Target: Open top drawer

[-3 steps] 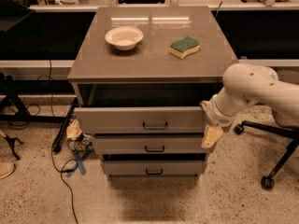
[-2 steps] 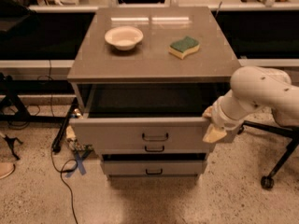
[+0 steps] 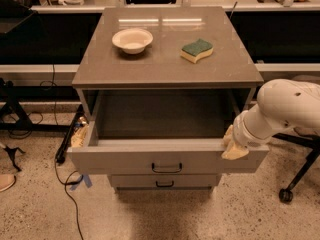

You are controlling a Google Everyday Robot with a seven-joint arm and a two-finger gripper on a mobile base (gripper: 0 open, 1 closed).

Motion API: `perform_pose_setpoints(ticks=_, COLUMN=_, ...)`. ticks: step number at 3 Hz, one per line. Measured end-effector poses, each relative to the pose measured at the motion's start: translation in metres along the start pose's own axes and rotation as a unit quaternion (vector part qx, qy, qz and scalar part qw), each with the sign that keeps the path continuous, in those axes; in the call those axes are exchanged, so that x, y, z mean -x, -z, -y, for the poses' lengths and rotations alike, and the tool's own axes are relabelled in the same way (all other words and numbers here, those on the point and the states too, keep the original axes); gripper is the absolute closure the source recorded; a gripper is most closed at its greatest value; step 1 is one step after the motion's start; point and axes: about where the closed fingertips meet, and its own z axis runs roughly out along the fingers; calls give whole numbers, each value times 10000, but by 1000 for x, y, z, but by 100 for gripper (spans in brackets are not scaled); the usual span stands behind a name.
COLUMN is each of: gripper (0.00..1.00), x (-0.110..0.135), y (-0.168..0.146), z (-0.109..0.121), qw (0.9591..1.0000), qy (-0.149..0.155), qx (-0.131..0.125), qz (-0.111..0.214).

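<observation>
The camera view looks down from the front on a grey cabinet [image 3: 165, 66]. The top drawer [image 3: 120, 160] stands far out of it, so its deep grey box shows from above and nothing can be seen inside. The flat front faces the camera, with a small black handle [image 3: 166, 168] at its centre. Below it a narrower drawer [image 3: 132, 181] sits further back, with its own dark handle [image 3: 164, 184].

The gripper [image 3: 234, 145] is at the right end of the top drawer's front, touching its upper edge. The white arm [image 3: 285, 109] reaches in from the right. Whether the gripper clamps the front or merely rests against it cannot be told.

On the cabinet, a white bowl [image 3: 132, 40] stands back left. A green and yellow sponge [image 3: 196, 50] lies back right, well apart from it. Black cables [image 3: 65, 179] trail over the speckled floor at the left.
</observation>
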Motion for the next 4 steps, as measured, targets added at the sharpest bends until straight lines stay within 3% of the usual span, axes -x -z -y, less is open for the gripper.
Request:
perform_pose_setpoints(ticks=1, gripper=87, x=0, y=0, z=0, qw=10000, qy=0, qx=0, qz=0)
perform_pose_setpoints(ticks=4, gripper=8, x=1, y=-1, z=-2, qw=10000, qy=16, qx=23, qz=-2)
